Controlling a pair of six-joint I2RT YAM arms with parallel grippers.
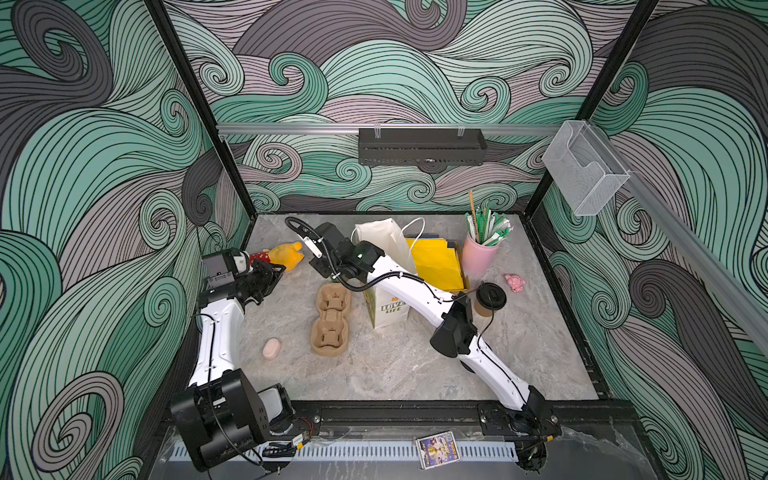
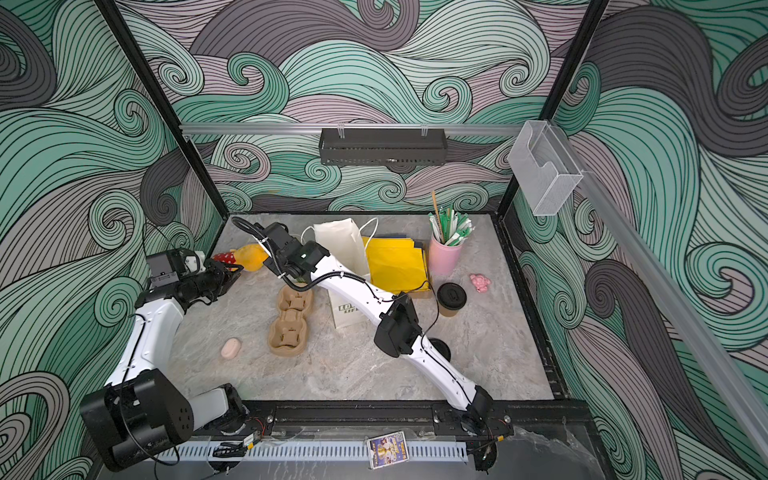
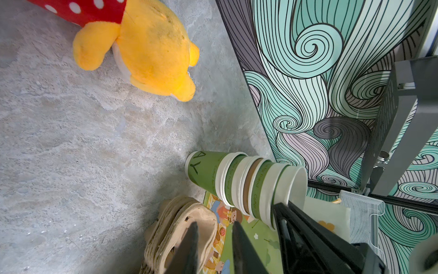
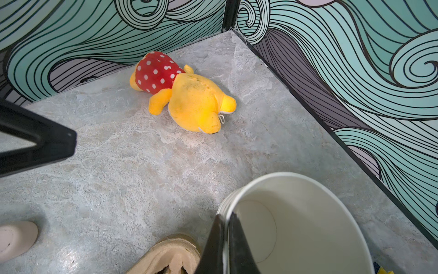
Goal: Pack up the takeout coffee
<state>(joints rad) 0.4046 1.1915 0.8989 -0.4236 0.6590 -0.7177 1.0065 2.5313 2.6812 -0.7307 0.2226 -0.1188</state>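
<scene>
- Our right hand is clamped on the rim of the innermost cup in a nested stack of lidless paper cups. One finger is inside the white wall and one outside. We think this pinch suits a thin rim, and it moves the whole stack as one piece.
- We cannot tell whether the base of the stack rests on the table or hangs just above it.
- Our left hand has its fingers apart with nothing between them. It sits near the yellow plush bear, well apart from the coffee, and is moving.
- The takeout coffee, a tan cup with a black sip lid, stands upright on the right of the table. It is just beside the yellow paper sheets and close to the right arm's elbow, and neither hand touches it.
- A dark round shape shows under the right forearm in a top view, and we cannot say what it is.
- The pulp cup carrier lies flat with its wells facing up, beside the upright paper bag. Both seem set out to take the coffee.
- We judge that packing has barely begun, and that the empty cups are being held still for now.
</scene>
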